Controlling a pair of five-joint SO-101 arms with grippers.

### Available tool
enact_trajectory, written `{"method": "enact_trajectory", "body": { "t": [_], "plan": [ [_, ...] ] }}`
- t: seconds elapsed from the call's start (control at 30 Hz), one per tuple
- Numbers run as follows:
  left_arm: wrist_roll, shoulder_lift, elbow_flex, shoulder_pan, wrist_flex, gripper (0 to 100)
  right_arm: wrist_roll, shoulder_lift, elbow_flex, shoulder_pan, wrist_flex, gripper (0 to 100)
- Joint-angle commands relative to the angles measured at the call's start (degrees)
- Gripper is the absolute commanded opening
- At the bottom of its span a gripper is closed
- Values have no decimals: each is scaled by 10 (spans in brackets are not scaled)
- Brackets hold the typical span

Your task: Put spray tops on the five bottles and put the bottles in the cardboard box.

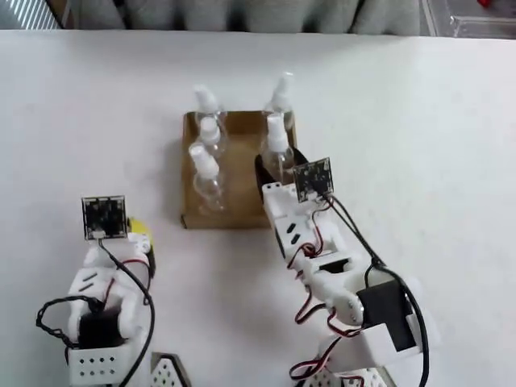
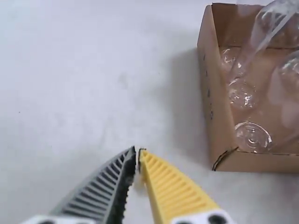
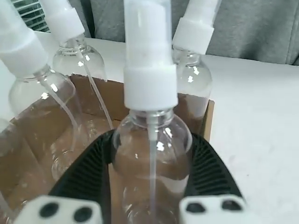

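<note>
The cardboard box [image 1: 242, 173] lies mid-table with several clear bottles in it, each wearing a white spray top [image 1: 203, 158]. My right gripper [image 1: 279, 164] is at the box's right side, its black jaws shut on one capped bottle [image 3: 152, 158] that stands upright over the box [image 3: 198, 109]. The other capped bottles [image 3: 32, 93] rise behind and beside it. My left gripper [image 2: 138, 153] is shut with nothing in it, low over bare table a little off the box's near left corner [image 2: 210, 98]. The high view shows the left gripper [image 1: 139, 234] at the lower left.
The white table [image 1: 403, 121] is bare around the box. Both arm bases and their cables [image 1: 339, 298] crowd the near edge. Grey fabric [image 3: 261, 28] hangs beyond the far table edge.
</note>
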Motion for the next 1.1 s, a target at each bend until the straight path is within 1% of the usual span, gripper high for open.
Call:
{"method": "enact_trajectory", "body": {
  "t": [0.0,0.17,0.27,0.33,0.7,0.87,1.07],
  "plan": [
    [-4,-5,-1,-4,6,22,2,-5,1,-2,-6,15],
    [-9,-5,-1,-3,2,23,2,-5,2,0,-6,15],
    [-46,-5,-1,-2,2,22,2,-5,2,1,-6,15],
    [-55,-5,-1,-3,3,22,2,-7,6,1,-7,15],
    [-55,-4,-1,-4,4,22,2,-11,19,2,-10,15],
    [-56,-4,-1,-4,18,22,2,-11,19,2,-10,15],
    [-56,-4,-1,-4,19,22,2,-64,48,0,-10,15]
  ]
}}
